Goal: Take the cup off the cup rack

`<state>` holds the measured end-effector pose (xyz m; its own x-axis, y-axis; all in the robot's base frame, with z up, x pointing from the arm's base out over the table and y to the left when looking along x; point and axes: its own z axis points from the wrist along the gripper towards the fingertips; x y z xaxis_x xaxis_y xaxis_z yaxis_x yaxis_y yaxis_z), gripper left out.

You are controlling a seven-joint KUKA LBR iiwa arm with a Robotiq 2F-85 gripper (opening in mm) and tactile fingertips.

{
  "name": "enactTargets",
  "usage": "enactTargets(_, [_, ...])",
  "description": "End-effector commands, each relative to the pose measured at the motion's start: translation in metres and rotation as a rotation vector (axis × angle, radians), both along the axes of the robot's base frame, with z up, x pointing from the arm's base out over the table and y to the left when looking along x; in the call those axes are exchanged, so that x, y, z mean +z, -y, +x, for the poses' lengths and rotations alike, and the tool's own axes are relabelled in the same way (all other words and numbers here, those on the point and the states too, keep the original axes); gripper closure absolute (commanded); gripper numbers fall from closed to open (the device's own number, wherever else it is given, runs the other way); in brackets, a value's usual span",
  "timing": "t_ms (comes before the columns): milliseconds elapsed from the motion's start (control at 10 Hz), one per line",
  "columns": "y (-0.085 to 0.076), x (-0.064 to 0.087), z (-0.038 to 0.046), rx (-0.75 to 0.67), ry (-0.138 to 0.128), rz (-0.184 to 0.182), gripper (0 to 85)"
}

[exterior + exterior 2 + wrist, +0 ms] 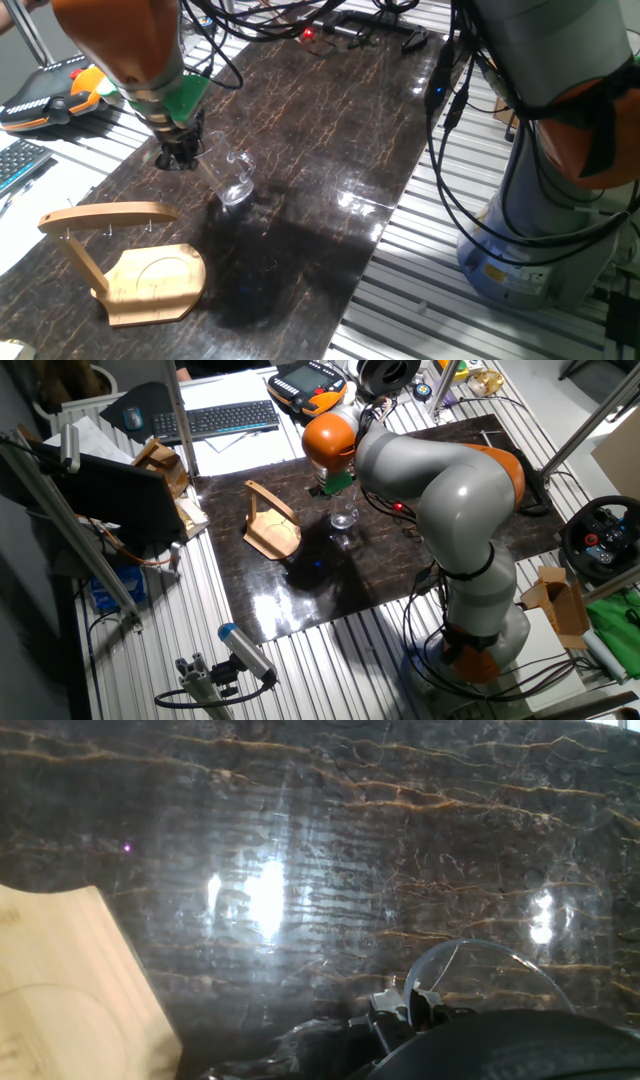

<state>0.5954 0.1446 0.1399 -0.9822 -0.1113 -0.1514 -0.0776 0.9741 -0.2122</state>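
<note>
The cup (231, 178) is a clear glass mug, off the cup rack and tilted, low over the dark marble table to the rack's right. My gripper (192, 158) is shut on the cup at its upper left side; the exact grip spot is hidden. The cup rack (108, 252) is a light wooden stand with bare pegs on its top bar, standing at the near left. In the other fixed view the cup (343, 520) hangs under the gripper (336, 490), right of the rack (268, 520). In the hand view the cup's rim (488, 960) arcs beside the gripper (405, 1012); the rack base (60, 990) is at lower left.
The dark marble table (330, 130) has metal slats around it. A keyboard (215, 420) and an orange teach pendant (60, 90) lie beyond the far edge. Black cables (450, 110) hang along the right side near the arm's base (540, 230).
</note>
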Motion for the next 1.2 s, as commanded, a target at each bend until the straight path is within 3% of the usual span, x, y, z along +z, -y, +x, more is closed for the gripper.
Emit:
enactTargets(0, [-0.001, 0.003, -0.0003, -0.002, -0.002, 0.001, 70.0])
enactTargets(500, [-0.005, 0.012, -0.0060, -0.019, -0.016, -0.005, 68.0])
enactTargets(800, [-0.008, 0.025, -0.0146, -0.036, -0.029, -0.007, 67.7])
enactTargets(1100, [-0.011, 0.032, -0.0177, -0.074, -0.046, 0.025, 68.0])
